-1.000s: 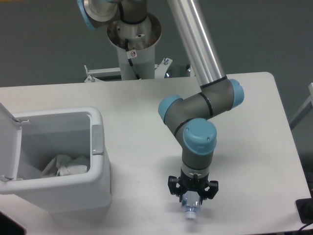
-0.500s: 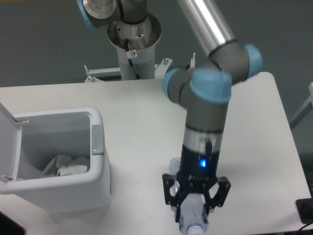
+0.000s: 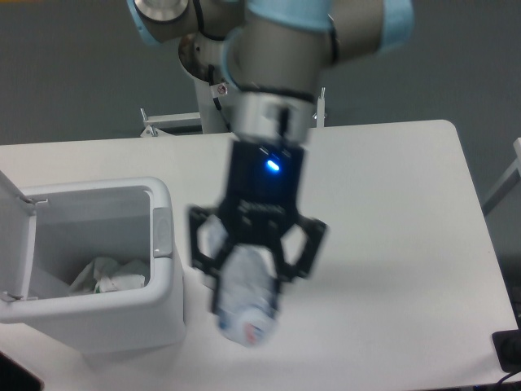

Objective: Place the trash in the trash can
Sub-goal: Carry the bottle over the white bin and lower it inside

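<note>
My gripper point(image 3: 248, 277) is high above the table and close to the camera, shut on the clear crinkled plastic bottle point(image 3: 247, 303), which hangs cap end down and looks blurred. It sits just right of the white trash can point(image 3: 163, 252), whose lid stands open at the left. Crumpled white paper point(image 3: 110, 274) lies on the bin's grey floor.
The arm's base column point(image 3: 221, 73) rises behind the table's far edge. A dark object point(image 3: 508, 350) pokes in at the lower right corner. The white tabletop point(image 3: 391, 204) stretches to the right of the gripper.
The gripper has lifted the bottle off the table and carried it up and left, toward the trash can. It now looms much larger in view.
</note>
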Robot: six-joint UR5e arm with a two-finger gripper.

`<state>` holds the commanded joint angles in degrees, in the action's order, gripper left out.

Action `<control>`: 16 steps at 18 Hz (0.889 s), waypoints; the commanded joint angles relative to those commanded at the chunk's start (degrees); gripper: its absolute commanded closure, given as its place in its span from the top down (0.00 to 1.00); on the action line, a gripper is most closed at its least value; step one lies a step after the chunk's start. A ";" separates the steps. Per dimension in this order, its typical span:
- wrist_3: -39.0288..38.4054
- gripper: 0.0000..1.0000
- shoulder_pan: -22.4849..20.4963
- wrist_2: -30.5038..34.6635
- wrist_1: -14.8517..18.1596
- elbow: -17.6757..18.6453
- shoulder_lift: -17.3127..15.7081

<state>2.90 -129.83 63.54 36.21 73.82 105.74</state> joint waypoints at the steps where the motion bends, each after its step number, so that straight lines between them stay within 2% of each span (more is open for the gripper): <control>1: -0.09 0.63 0.62 0.00 -0.09 0.18 -0.53; 5: -0.61 0.63 4.31 0.09 0.00 0.53 -0.45; 12: 0.00 0.64 8.53 0.09 0.00 4.66 1.14; 13: 0.00 0.71 8.62 0.09 0.00 5.10 1.14; 15: 0.26 1.00 8.62 0.17 0.00 5.10 1.14; 16: 0.26 1.00 8.54 0.26 0.00 5.19 0.53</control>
<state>3.16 -121.29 63.81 36.21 79.01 106.27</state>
